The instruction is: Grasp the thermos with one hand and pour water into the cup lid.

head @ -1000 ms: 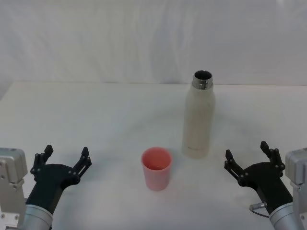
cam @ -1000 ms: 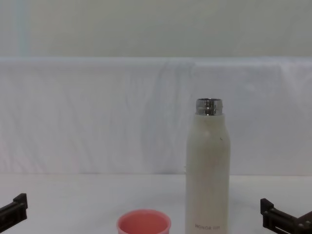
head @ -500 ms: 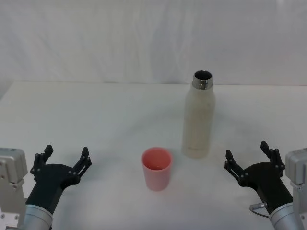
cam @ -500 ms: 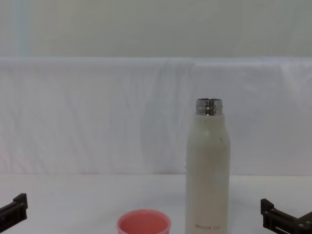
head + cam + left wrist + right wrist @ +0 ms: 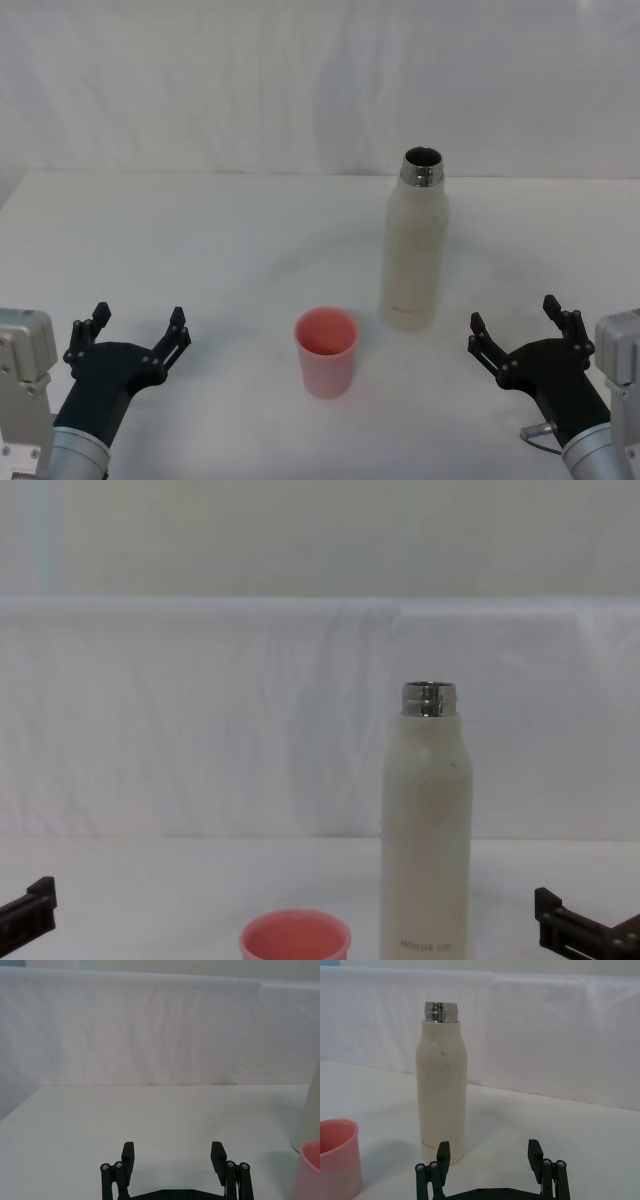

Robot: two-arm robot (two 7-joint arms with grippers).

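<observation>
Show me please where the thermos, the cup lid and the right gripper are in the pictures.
thermos (image 5: 413, 255): head view, middle of its cream body.
cup lid (image 5: 326, 352): head view, pink outer wall under the rim.
right gripper (image 5: 514, 328): head view, open gap midway between its fingertips.

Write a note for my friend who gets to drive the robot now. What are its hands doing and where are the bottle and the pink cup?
Left hand: open, holding nothing, low at the near left of the table.
Right hand: open, holding nothing, near right, closest to the thermos.
Thermos: upright, uncapped, right of centre, not touched.
Cup lid: upright, in front and to the left of the thermos, apart from it.
Done: nothing yet.
Left: grasp the thermos, probably with the right hand, lift it, tip it over the cup lid, pour.
</observation>
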